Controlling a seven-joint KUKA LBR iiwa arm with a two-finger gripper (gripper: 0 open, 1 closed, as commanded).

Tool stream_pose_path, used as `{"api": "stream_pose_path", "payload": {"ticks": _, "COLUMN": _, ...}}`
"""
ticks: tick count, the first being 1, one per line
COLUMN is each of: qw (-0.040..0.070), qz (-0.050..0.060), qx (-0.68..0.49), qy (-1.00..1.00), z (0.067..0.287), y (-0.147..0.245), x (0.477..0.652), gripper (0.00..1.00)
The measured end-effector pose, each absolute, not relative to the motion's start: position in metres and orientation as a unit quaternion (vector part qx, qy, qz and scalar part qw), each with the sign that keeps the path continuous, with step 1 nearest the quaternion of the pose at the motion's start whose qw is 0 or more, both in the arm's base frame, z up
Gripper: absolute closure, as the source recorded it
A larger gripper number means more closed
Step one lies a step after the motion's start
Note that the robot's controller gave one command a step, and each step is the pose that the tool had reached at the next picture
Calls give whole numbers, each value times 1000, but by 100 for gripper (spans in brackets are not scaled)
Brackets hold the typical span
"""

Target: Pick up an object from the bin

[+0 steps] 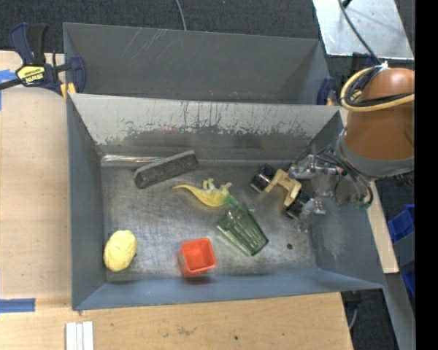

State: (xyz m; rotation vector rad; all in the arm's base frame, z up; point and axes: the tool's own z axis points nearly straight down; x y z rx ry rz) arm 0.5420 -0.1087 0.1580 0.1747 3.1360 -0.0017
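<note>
My gripper [305, 192] is low at the right side of the bin, with its two silvery fingers apart and open. A tan thing with black ends [280, 184] lies right at the fingertips, its near black end partly between them. Whether the fingers touch it I cannot tell. A clear green, boxy thing [242, 230] lies tilted on the floor to the lower left of the gripper. Further left, a yellow dinosaur figure [204, 193] rests on its side.
A red cup [198, 257] stands near the front wall, and a yellow lumpy ball [120, 249] sits in the front left corner. A dark grey bar [165, 168] lies by the back wall. The arm with its orange cover hangs over the right rim.
</note>
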Motion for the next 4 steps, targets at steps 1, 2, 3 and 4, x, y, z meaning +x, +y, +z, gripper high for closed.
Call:
{"api": "stream_pose_path", "payload": {"ticks": 1, "qw": 1, "qz": 1, "qx": 62, "qy": 998, "z": 181, "y": -112, "x": 571, "gripper": 0}}
{"api": "stream_pose_path", "payload": {"ticks": 2, "qw": 9, "qz": -2, "qx": 67, "qy": 998, "z": 162, "y": -127, "x": 574, "gripper": 0}}
{"api": "stream_pose_path", "payload": {"ticks": 3, "qw": 4, "qz": 0, "qx": 83, "qy": 997, "z": 100, "y": -141, "x": 598, "gripper": 0}}
{"api": "stream_pose_path", "payload": {"ticks": 4, "qw": -3, "qz": 2, "qx": 108, "qy": 994, "z": 86, "y": -141, "x": 604, "gripper": 0}}
